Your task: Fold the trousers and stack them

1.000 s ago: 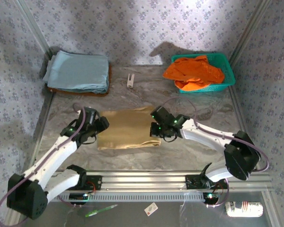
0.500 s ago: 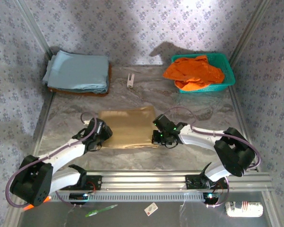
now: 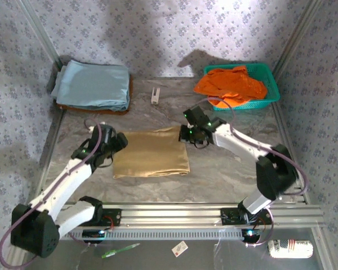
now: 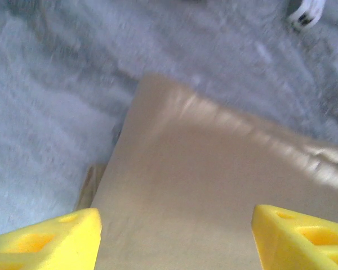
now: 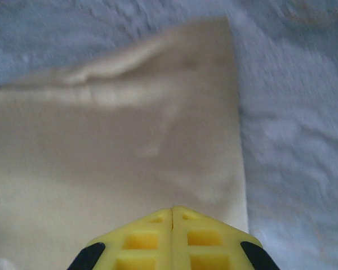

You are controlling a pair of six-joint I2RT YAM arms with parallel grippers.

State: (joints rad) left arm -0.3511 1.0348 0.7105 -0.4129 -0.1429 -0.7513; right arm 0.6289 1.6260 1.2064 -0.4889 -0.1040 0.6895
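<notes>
Tabletop (image 3: pixel 231 169) trousers (image 3: pixel 152 160): left end effector (image 4: pixel 174 230) agape, right end effector (image 5: pixel 173 212) closed.

The overhead view is evenly bright and sharp, with a pale glare patch on the back wall (image 3: pixel 236 8) at upper centre and soft shadows below it. Both wrist views are blurred, perhaps by motion. A sheen streaks the trousers (image 4: pixel 214 185), and the bench (image 4: pixel 45 84) looks smeared.

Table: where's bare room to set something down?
Free: the far strip between the blue cloth stack and green basket, bar a small white item; the near-right patch between the trousers and the right arm. Crowded: the trousers' left edge, under the left arm.
</notes>
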